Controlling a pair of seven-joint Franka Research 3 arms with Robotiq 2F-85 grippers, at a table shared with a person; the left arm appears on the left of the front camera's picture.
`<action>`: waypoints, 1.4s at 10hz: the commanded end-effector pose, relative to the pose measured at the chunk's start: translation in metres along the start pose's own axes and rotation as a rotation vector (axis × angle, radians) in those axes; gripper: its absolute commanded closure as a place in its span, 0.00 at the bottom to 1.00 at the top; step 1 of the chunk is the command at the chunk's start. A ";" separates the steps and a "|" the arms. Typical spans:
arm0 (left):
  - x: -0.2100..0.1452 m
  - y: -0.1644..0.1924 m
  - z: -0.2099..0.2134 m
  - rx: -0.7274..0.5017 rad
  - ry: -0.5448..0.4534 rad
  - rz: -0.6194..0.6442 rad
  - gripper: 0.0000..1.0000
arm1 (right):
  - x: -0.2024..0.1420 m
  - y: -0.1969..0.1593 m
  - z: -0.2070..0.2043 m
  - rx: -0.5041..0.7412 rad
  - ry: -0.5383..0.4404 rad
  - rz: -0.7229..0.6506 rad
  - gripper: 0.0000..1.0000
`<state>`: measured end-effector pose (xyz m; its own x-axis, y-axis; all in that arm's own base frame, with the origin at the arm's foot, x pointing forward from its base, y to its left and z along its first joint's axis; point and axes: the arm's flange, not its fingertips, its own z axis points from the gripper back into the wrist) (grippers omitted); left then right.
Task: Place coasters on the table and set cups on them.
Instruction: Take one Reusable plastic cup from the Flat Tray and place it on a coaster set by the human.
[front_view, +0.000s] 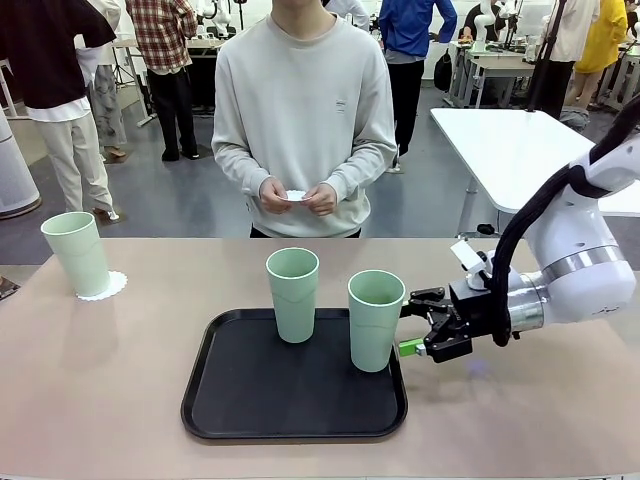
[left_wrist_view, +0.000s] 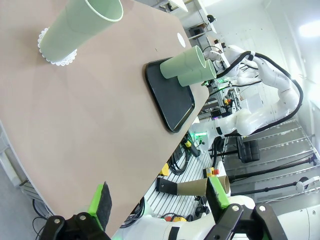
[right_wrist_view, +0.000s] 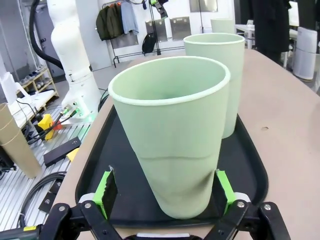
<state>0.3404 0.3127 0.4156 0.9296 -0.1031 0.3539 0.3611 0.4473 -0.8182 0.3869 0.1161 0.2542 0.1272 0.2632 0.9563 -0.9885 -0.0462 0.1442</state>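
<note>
Right wrist view: right gripper spread wide, astride the near cup; pads flank its lower wall, not clamped.
Cup position: upright on the black tray, by its right edge; second cup just beside it.
Completed set: third cup on a coaster at the left end of the table.
Person: hands hold a white coaster.
Other arm: left gripper spread wide, empty.
Step in hand: probably the grasp of the near cup.
Next move: close on the wall, lift clear of the tray rim; no laid coaster is required first.

The tray's near half lies bare; 2 cups block its far half. Open table separates it from the left cup.
</note>
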 end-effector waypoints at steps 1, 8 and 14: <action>-0.001 -0.002 0.001 0.002 -0.003 -0.005 0.00 | 0.002 -0.007 -0.010 0.022 0.008 -0.013 0.00; -0.001 -0.002 0.001 0.002 -0.003 -0.005 0.00 | 0.002 -0.017 -0.021 0.030 -0.005 -0.007 0.00; -0.001 -0.002 0.001 0.002 -0.003 -0.005 0.00 | -0.001 -0.032 -0.032 0.026 -0.041 -0.017 0.00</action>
<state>0.3404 0.3127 0.4156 0.9296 -0.1032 0.3539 0.3612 0.4473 -0.8182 0.4114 0.1385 0.2427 0.1318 0.2463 0.9602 -0.9851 -0.0756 0.1546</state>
